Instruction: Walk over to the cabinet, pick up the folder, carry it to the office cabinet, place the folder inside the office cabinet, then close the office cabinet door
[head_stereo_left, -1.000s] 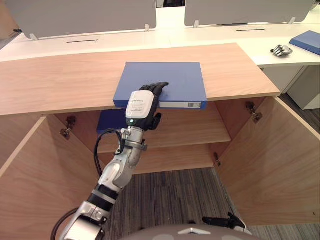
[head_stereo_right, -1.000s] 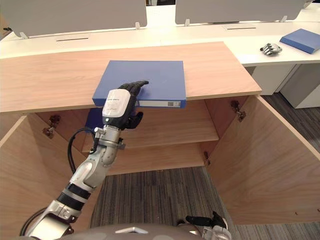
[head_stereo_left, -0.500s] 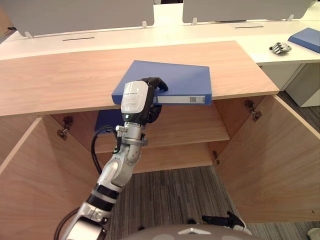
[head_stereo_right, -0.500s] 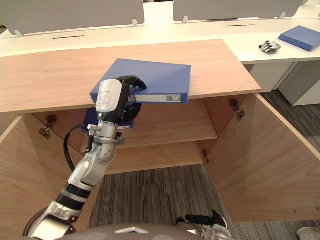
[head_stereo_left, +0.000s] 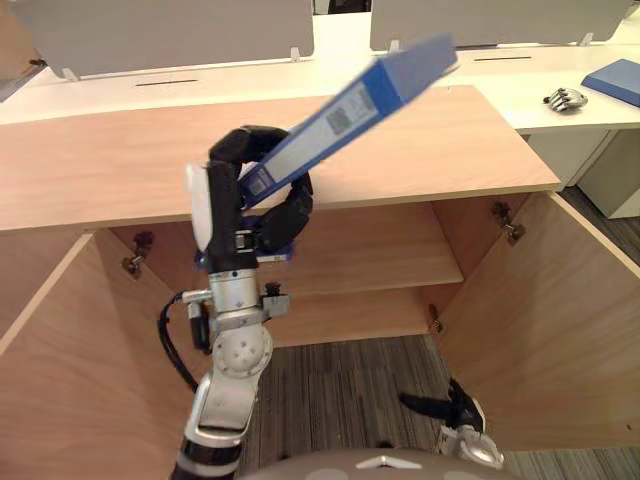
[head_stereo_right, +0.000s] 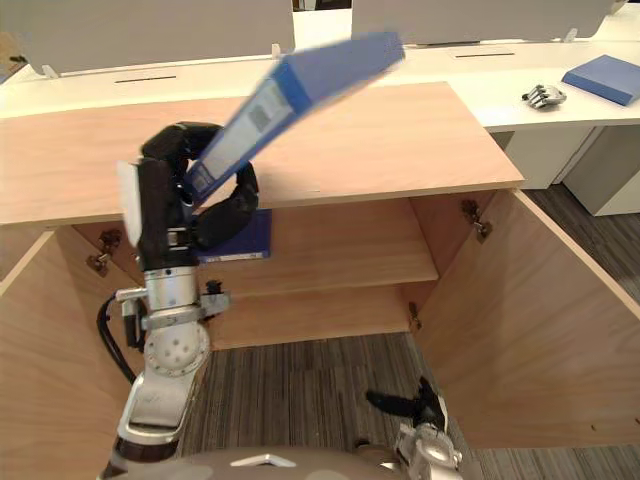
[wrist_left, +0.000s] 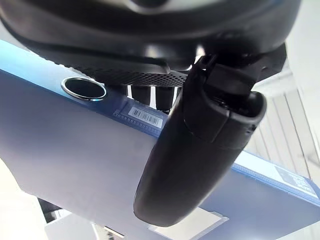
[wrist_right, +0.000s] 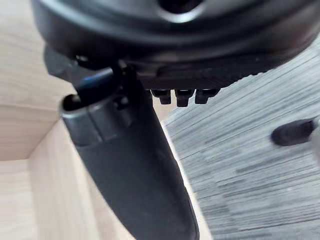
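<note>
Left eye: left hand (head_stereo_left: 245, 205) clamped round the low end of the blue folder (head_stereo_left: 350, 100), which is in the air over the cabinet top (head_stereo_left: 100, 165), spine toward the camera, far end tipped up toward 1 o'clock; right hand (head_stereo_left: 455, 408) low at 5 o'clock by the open cabinet door (head_stereo_left: 540, 330), fingers loose, holding nothing. Right eye: same grip, plus a second blue folder (head_stereo_right: 255, 235) on the upper shelf just behind the left hand. Left wrist: left thumb (wrist_left: 200, 150) pressed across the folder's spine near its ring hole (wrist_left: 83, 89); right wrist: right thumb (wrist_right: 130, 170) out straight over carpet (wrist_right: 250, 165), hand empty.
</note>
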